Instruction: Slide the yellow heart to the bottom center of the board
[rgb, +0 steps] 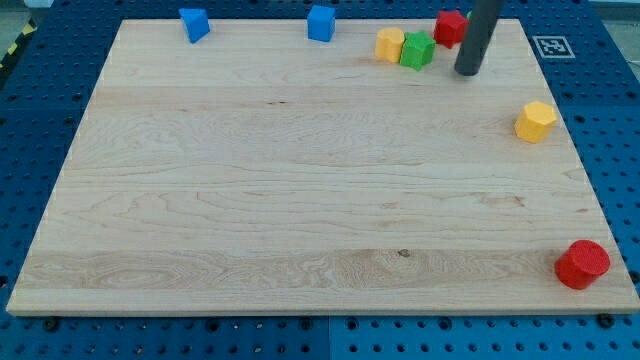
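The wooden table (300, 200) fills most of the frame, lying on a blue pegboard (30, 120). The dark rod (480, 35) comes down from the top edge at the upper right. This end effector is a plain rod with no jaws, so it neither opens nor closes and holds nothing. My tip (466, 72) rests on bare wood.

A round red block (582, 264) sits in the lower right corner. A yellow block with flat faces (535, 121) lies near the right edge, below and right of my tip.

Along the top edge, from left to right, are a blue block (194, 23), a blue cube (320, 22), then the yellow heart (390, 44) touching a green block (418, 49). A red block (450, 27) is partly hidden behind the rod.

The yellow heart's shape is hard to make out. It lies left of my tip and slightly higher, apart from it, with the green block between them.
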